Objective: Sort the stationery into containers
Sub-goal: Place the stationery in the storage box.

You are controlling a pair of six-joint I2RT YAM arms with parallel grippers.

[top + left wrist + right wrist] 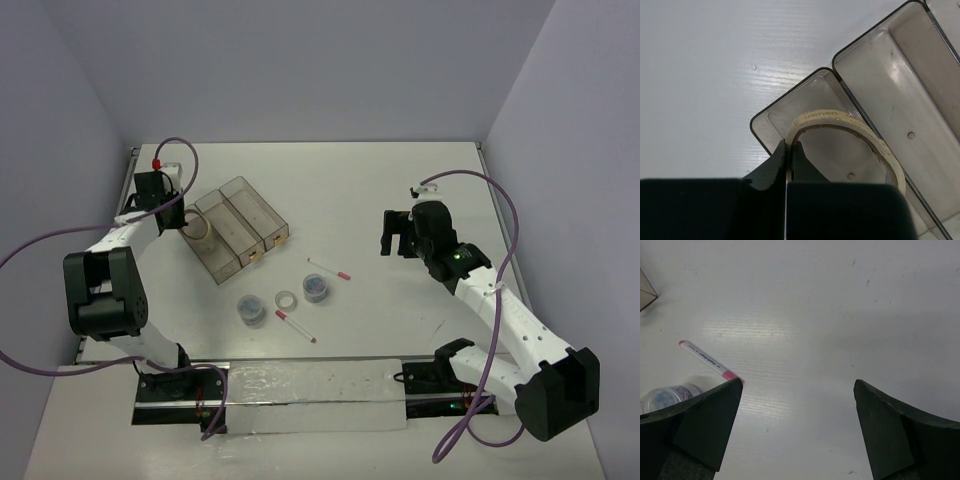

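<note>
Left fingers [771, 169] pinching tape ring [824, 118], above bin [790, 106]

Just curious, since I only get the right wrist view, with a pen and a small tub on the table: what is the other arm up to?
Observer: The left gripper is pinching the tan tape ring over the far end of the outermost bin.
Operator: Is more stuff waiting to be sorted?
Observer: Yes, the top view shows a second pen, a whitish tape ring and another tub, none of them binned yet.
</note>
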